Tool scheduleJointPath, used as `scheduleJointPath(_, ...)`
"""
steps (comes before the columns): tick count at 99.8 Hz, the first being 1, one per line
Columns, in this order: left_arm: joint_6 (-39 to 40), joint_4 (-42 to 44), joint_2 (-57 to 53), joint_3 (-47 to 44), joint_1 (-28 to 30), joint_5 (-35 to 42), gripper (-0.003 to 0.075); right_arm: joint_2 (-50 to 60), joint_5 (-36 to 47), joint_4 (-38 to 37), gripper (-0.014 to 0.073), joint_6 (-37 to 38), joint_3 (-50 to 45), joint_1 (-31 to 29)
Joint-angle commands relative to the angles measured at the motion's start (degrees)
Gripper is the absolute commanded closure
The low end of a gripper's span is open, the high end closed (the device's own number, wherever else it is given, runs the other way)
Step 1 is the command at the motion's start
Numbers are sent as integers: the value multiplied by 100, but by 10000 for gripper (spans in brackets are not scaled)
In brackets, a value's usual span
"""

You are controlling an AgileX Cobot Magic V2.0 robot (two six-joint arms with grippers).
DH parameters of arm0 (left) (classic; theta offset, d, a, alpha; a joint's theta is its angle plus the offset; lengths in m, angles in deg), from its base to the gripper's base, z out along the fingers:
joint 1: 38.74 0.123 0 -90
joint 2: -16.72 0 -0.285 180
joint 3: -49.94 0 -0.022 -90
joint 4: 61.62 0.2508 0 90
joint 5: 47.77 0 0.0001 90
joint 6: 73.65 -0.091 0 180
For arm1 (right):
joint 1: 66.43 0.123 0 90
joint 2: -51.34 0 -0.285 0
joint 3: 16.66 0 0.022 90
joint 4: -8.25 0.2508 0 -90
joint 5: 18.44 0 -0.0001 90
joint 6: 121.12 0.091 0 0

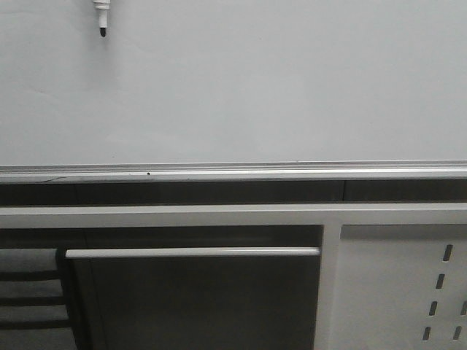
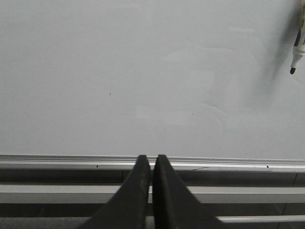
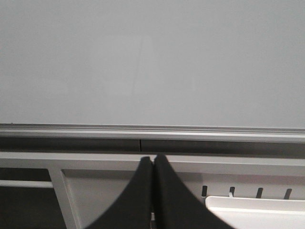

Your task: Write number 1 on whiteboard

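Observation:
The whiteboard (image 1: 255, 87) is a plain pale grey-white board with a silver rail (image 1: 233, 173) along its lower edge. It fills the upper part of all three views (image 2: 143, 71) (image 3: 152, 62). No number 1 shows on it; the surface is blank apart from faint smudges. A marker with a black tip (image 1: 101, 16) hangs at the board's upper left in the front view and also shows in the left wrist view (image 2: 295, 47). My left gripper (image 2: 152, 160) is shut and empty, in front of the rail. My right gripper (image 3: 153, 160) is shut and empty, below the rail.
Below the board runs a white frame bar (image 1: 233, 216) with a dark opening and a white handle bar (image 1: 193, 252). A white panel with slanted slots (image 1: 408, 292) is at the lower right. A white tray edge (image 3: 257, 202) shows in the right wrist view.

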Motion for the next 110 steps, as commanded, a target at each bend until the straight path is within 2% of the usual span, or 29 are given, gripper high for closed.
scheduleJointPath(1, 45, 5, -134, -237, -50, 457, 741, 90, 431, -57, 657, -23, -151, -26)
scheduleJointPath(92, 45, 5, -134, -237, -50, 519, 741, 90, 446, -46, 657, -23, -151, -26)
scheduleJointPath(100, 45, -16, -134, -237, -50, 519, 741, 90, 488, 243, 657, -23, -151, -26)
scheduleJointPath(110, 45, -142, -134, -237, -50, 689, 741, 90, 517, 1042, 657, -23, -151, -26)
